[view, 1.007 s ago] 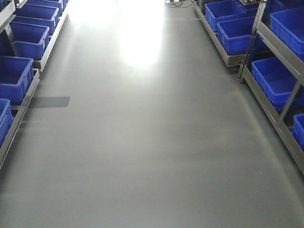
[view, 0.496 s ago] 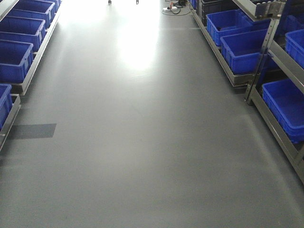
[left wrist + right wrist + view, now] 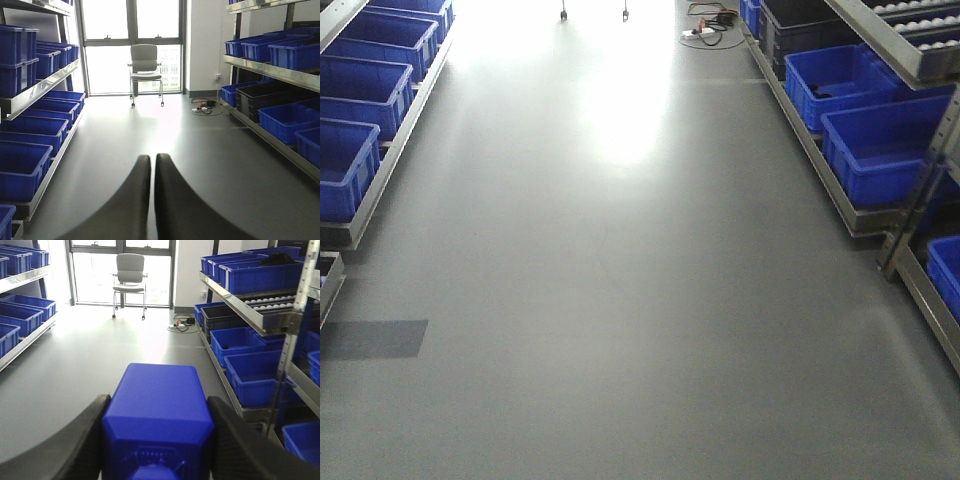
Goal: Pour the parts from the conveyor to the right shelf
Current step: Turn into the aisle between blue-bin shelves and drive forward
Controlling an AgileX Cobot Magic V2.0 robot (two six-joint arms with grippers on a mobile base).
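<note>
Right wrist view: blue part (image 3: 159, 405) sits clamped inside the right tool (image 3: 158, 412).

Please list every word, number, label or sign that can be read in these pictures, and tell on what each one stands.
None: no text can be read. The blue bins, the steel shelf, the chair, the floor and the blue part in the right hand show no legible marking.

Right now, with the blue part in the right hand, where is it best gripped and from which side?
By its two flat, parallel side walls, coming in from the studded end, as the right hand holds the blue part now, one finger on each wall. Plain walls give full contact; the studded end is uneven.
</note>
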